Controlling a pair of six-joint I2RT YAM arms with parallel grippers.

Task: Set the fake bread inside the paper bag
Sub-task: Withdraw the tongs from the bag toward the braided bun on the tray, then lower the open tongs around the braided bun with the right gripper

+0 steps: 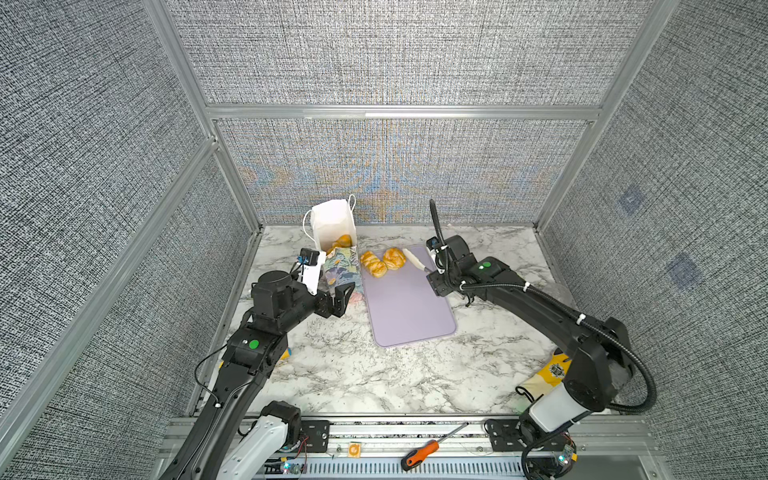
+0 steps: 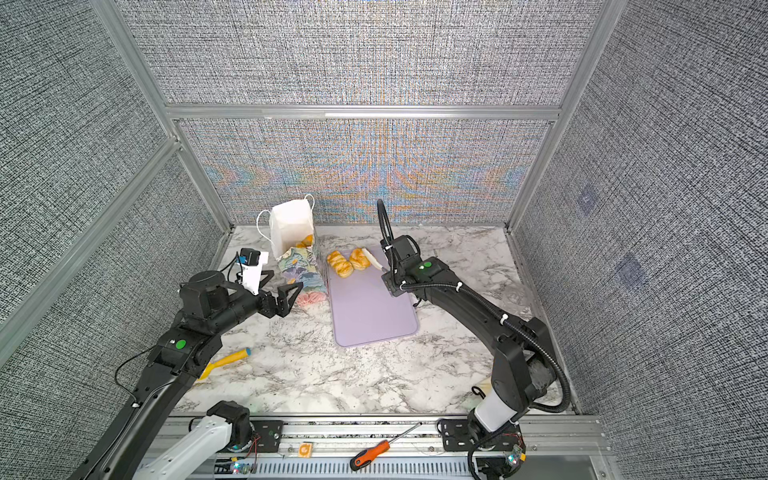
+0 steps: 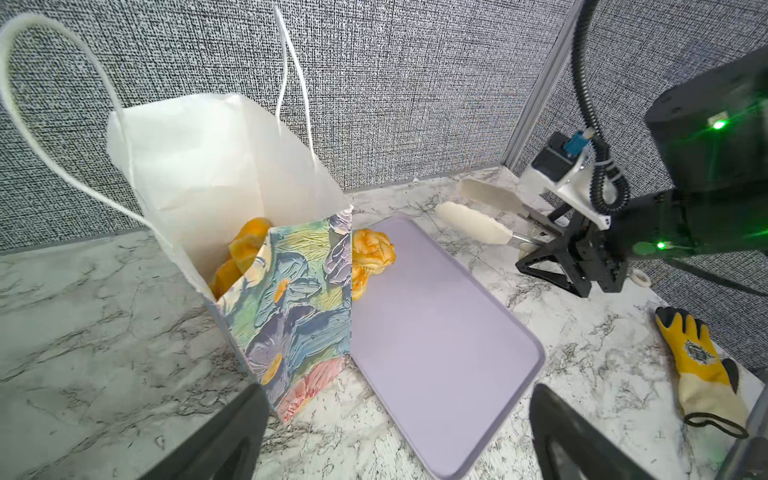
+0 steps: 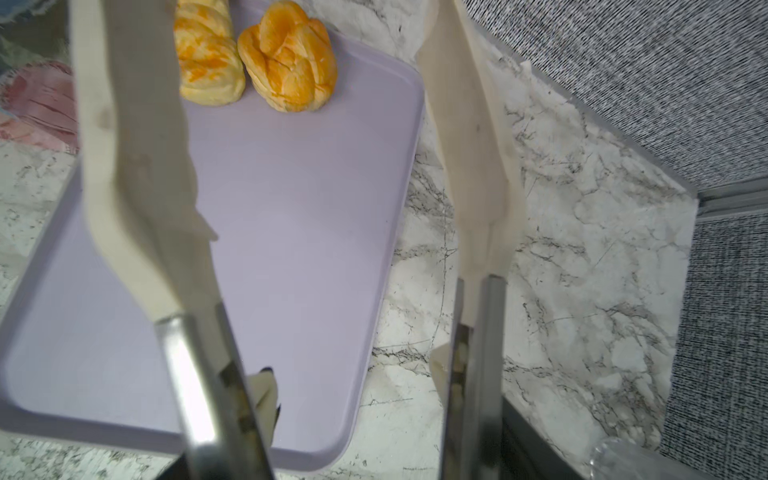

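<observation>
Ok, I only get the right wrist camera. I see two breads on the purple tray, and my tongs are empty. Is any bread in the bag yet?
Observer: Yes. Orange bread shows inside the paper bag, below its rim. I cannot tell how many pieces.
Kid: And where's the other arm?
Observer: The left gripper is open and holds nothing. It sits in front of the bag, on the side toward the robot.
</observation>
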